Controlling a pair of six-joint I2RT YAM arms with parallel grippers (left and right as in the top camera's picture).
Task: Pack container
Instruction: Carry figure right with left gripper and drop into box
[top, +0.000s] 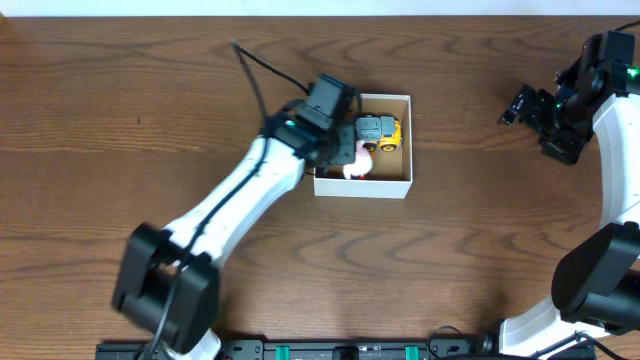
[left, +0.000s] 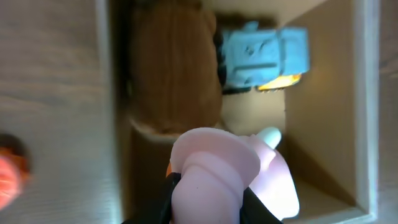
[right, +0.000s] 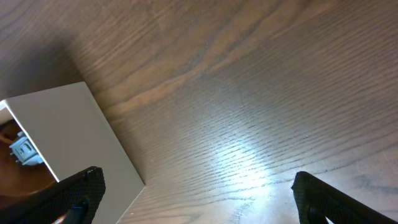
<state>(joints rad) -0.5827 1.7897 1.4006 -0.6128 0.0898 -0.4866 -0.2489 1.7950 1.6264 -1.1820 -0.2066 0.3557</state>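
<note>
The container (top: 400, 187) is a shallow square box, white outside and tan inside, at the table's middle. It holds a grey and yellow toy truck (top: 378, 132). The truck also shows in the left wrist view (left: 264, 55), next to a brown toy (left: 174, 68). My left gripper (left: 208, 202) is shut on a pink toy (left: 214, 165) and holds it over the box's left part (top: 352, 155). My right gripper (right: 196, 193) is open and empty above bare table at the far right (top: 555, 115). The box's white wall (right: 68, 137) shows in the right wrist view.
An orange object (left: 9, 171) lies on the table just outside the box's wall in the left wrist view; the left arm hides it from overhead. The wooden table (top: 150, 90) stretches wide on both sides of the box.
</note>
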